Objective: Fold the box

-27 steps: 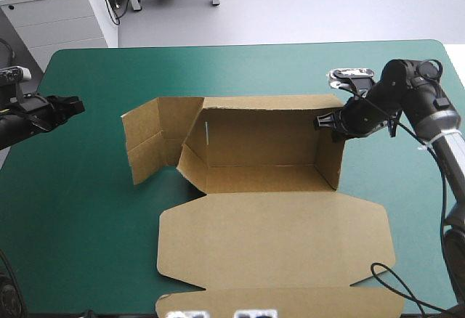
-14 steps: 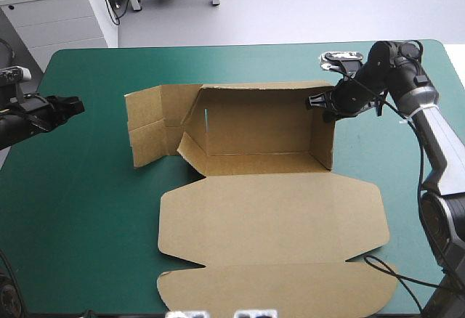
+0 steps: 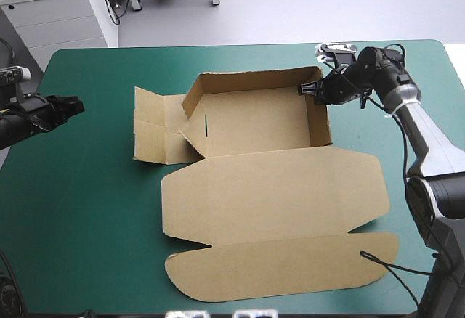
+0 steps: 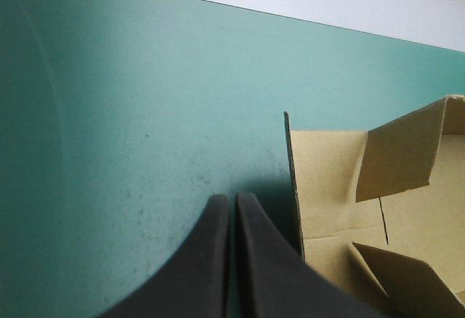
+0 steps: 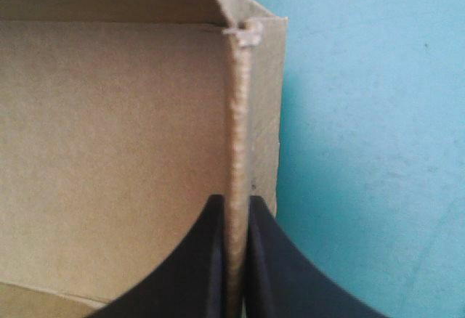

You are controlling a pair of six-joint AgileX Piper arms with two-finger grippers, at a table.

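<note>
Dragged the box away from the near table edge since earlier; mid-table now, lid flat. Pinching its right wall with right gripper; left gripper pressed together, well left of box. Likely light, stiff board, easily creased: best held at wall rims.

looks forward and down from above and behind over the whole teal-green table. from the left wrist, faces low across it toward the left end of the box. from the right wrist, sits close on its right wall, shared with the high view.
</note>
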